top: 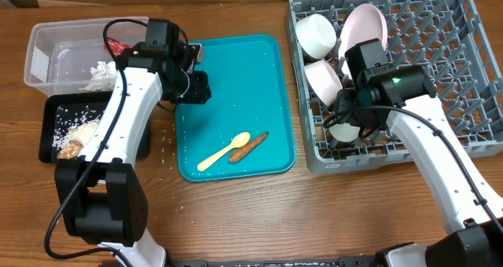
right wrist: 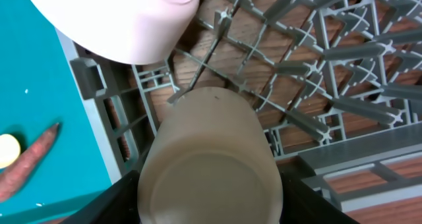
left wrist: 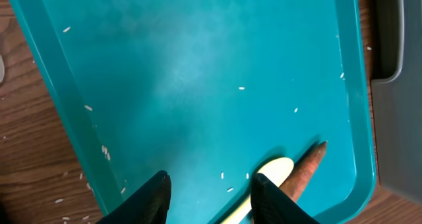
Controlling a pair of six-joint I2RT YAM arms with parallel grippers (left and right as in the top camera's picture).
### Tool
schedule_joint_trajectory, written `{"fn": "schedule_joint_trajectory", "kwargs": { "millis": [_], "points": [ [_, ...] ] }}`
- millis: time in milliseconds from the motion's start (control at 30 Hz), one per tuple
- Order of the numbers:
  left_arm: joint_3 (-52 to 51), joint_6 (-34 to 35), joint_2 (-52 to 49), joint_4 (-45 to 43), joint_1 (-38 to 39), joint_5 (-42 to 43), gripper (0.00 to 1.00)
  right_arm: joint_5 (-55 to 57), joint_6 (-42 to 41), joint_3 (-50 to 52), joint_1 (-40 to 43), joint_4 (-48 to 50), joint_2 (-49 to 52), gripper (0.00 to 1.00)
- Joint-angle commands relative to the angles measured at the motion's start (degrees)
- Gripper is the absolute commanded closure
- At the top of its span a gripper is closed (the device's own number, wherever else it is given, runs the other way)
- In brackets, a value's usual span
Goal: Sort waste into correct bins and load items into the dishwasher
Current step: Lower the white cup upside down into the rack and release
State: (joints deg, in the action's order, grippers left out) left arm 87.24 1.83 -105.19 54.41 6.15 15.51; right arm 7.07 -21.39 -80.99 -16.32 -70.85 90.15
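Presently, reading the overhead view as the dial, the grey dish rack [top: 440, 55] fills the 3 o'clock side of the table [top: 259, 220]. The teal tray [top: 236, 78] lies at the centre, just beside the rack's 9 o'clock wall. The clear tub [top: 43, 59] stands at 10 o'clock, with the black tray [top: 47, 137] just beside it at its 6 o'clock side. The left gripper [left wrist: 211, 196] hovers over the teal tray, jaws well apart and holding nothing. The right gripper [right wrist: 210, 207] is low in the rack's 7 o'clock corner, its fingers [right wrist: 115, 207] set against both sides of the cup [right wrist: 211, 151], jaws parted only by that cup's width. The plate [top: 365, 23] stands on edge toward the rack's 11 o'clock. One bowl [top: 317, 33] sits at the plate's 9 o'clock; the second bowl [top: 323, 80] lies at 6 o'clock of the first. The spoon [top: 224, 151] and the carrot stick [top: 248, 147] lie slanted side by side at the teal tray's 6 o'clock end, the stick on the spoon's 3 o'clock side. The crumpled paper [top: 100, 72] and the red wrapper [top: 118, 45] are in the tub's 3 o'clock end, the wrapper partly hidden by the left arm. A brown lump [top: 72, 149] sits at the black tray's 7 o'clock corner. Rice [top: 78, 129] lies in the black tray, with stray grains on the teal tray and the table.
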Motion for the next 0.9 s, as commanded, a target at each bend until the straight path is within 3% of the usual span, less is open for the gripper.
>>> {"fn": "schedule_joint_trajectory", "kwargs": {
  "millis": [0, 867],
  "points": [
    [-0.79, 1.01, -0.57, -0.11, 0.31, -0.92, 0.57, -2.91, -1.18, 2.1, -1.57, -0.09, 1.07, 0.63],
    [-0.79, 1.01, -0.59, -0.28, 0.31, -0.92, 0.57, -6.32, -1.18, 1.44, -1.86, -2.47, 1.09, 0.66]
  ]
}}
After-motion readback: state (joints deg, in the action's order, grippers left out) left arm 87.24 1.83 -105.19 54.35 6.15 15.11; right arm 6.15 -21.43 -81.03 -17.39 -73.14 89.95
